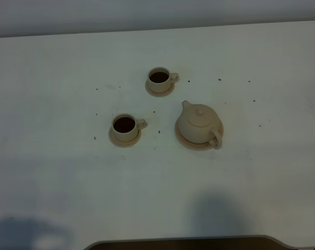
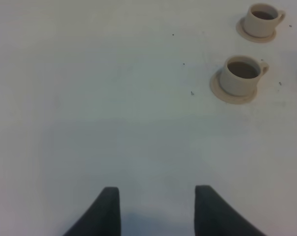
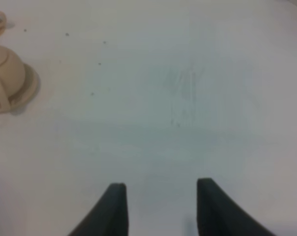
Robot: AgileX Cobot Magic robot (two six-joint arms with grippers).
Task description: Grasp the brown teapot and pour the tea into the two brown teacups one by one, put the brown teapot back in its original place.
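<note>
The white counter point(image 1: 53, 177) is wide and mostly bare on the left side, with lots of room all the way to its far edge and its near edge. The left gripper point(image 2: 157, 211) hangs over that bare part with its two dark fingers point(image 2: 106, 214) apart and nothing between them. A little left of the middle sits the nearer cup point(image 1: 124, 126) on its small saucer point(image 1: 125, 138), and it has dark tea inside. Behind it and a bit to the right sits the farther cup point(image 1: 159, 78) on its own little saucer point(image 1: 160, 91), also with dark tea in it. The two cups are apart and do not touch. To the right of them the brown teapot point(image 1: 199, 124) stands upright on the big round saucer point(image 1: 191, 143), lid on, spout toward the far side, ring handle toward the near right. Some tiny dark specks point(image 1: 219, 79) dot the counter around them. Farther right the counter is open again to its edge. The right gripper point(image 3: 160, 209) hangs there over bare counter, well away from the teapot, fingers point(image 3: 114, 211) apart, holding nothing.
</note>
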